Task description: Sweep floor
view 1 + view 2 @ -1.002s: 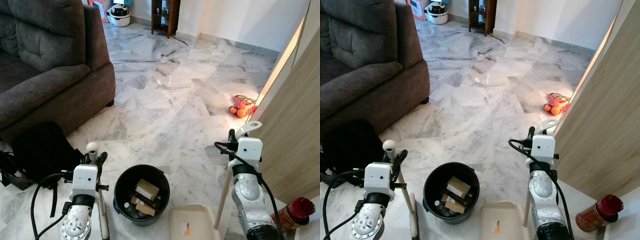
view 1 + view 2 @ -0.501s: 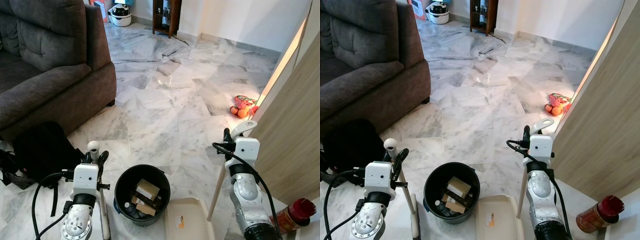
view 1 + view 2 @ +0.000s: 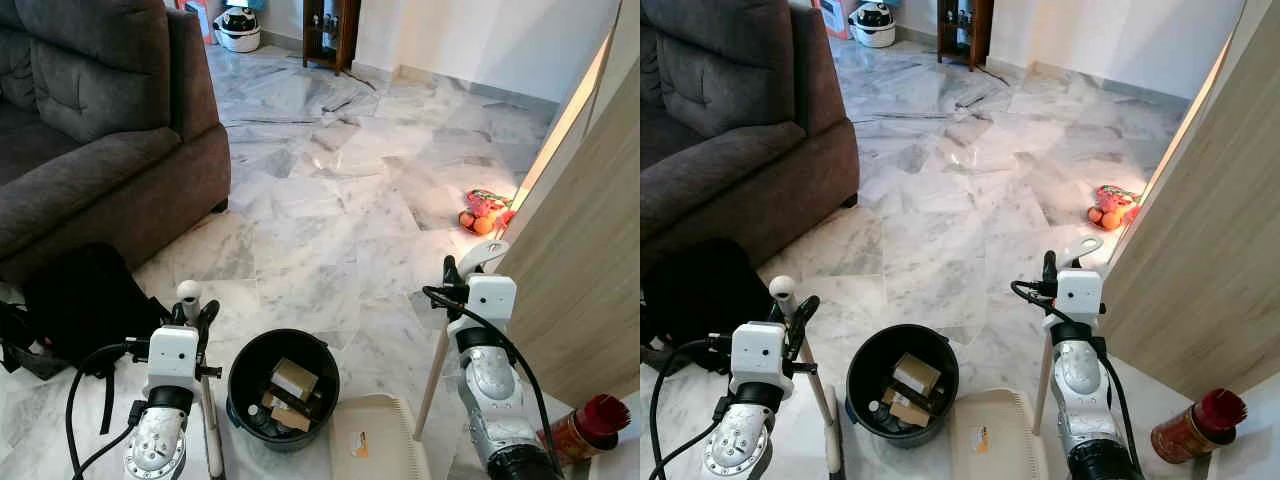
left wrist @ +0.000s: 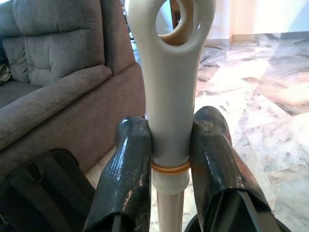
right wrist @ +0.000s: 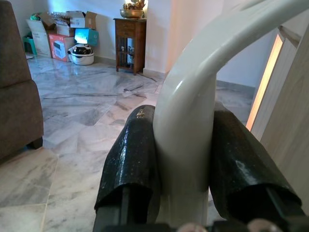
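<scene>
My left gripper [image 3: 197, 318] is shut on the white broom handle [image 3: 187, 292], low at the left; the wrist view shows its fingers [image 4: 128, 169] clamped round the handle [image 4: 171, 96] just below its eyelet. The broom stick [image 3: 210, 435] runs down beside a black bucket [image 3: 246, 362] holding cardboard scraps and bottles. At the right, my right gripper [image 3: 455, 276] is shut on the curved white dustpan handle [image 3: 490, 254], also seen between its fingers [image 5: 133, 159]. A wooden stick [image 3: 432, 375] leads down to the cream dustpan [image 3: 375, 440], which lies on the marble floor against the bucket.
A grey sofa [image 3: 90, 130] stands at the left with a black backpack [image 3: 85, 300] in front of it. A wooden panel [image 3: 590, 250] closes the right side, with a red-lidded jar [image 3: 580, 425] at its foot. Oranges lie by the panel's far edge.
My right gripper has shifted a little to the left with the dustpan handle, and the dustpan has slid closer to the bucket. The left gripper and broom have held still.
</scene>
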{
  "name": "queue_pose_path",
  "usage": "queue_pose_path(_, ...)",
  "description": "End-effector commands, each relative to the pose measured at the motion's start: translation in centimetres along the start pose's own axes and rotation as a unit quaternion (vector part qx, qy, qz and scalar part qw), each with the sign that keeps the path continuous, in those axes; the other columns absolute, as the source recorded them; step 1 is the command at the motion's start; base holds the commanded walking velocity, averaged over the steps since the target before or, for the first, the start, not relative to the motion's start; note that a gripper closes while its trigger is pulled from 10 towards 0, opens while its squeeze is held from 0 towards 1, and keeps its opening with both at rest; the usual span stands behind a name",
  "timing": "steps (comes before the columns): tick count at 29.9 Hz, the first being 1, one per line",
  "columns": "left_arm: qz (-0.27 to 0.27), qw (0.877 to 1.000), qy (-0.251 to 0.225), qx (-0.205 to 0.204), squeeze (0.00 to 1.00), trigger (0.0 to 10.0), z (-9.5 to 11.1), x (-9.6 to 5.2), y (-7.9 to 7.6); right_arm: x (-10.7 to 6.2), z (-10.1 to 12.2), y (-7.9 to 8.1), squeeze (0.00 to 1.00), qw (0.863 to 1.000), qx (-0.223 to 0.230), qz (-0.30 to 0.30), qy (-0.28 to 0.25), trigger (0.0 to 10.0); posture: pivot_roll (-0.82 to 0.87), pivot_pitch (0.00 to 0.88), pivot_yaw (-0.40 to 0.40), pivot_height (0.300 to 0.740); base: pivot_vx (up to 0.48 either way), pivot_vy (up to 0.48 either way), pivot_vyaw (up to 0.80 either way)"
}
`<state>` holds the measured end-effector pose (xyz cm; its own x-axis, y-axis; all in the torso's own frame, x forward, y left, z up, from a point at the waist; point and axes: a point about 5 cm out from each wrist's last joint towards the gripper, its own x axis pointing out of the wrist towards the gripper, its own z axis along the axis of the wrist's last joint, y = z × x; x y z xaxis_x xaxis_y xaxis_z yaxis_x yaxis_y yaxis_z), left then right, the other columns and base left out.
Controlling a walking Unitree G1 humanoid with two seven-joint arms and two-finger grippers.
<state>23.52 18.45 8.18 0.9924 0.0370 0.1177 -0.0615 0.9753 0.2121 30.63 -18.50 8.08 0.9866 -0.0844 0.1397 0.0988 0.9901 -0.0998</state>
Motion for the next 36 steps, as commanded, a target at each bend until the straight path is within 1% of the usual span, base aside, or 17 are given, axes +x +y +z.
queue_pose_path(1,0.001,1.000,-0.012,0.002,0.00,10.0,0.57,0.35,0.20,0.44,0.70,0.18,0.00,1.000,0.009,-0.001,-0.019,10.0,0.12,0.096,-0.025,0.740,0.000,0.000,0.00)
queue_pose_path(9,-0.002,1.000,-0.011,0.001,0.00,10.0,0.54,0.39,0.16,0.49,0.65,0.29,0.00,1.000,0.005,0.001,-0.020,10.0,0.12,0.097,-0.023,0.740,0.000,0.000,0.00)
queue_pose_path(21,-0.001,1.000,-0.010,0.000,0.00,10.0,0.51,0.35,0.13,0.55,0.65,0.24,0.00,1.000,0.000,-0.001,-0.021,10.0,0.12,0.098,-0.023,0.740,-0.257,0.000,0.00)
queue_pose_path(36,-0.006,1.000,-0.010,0.005,0.00,10.0,0.37,0.36,0.06,0.66,0.51,0.43,0.00,1.000,-0.005,0.000,-0.019,10.0,0.14,0.064,-0.020,0.740,-0.263,0.000,0.00)
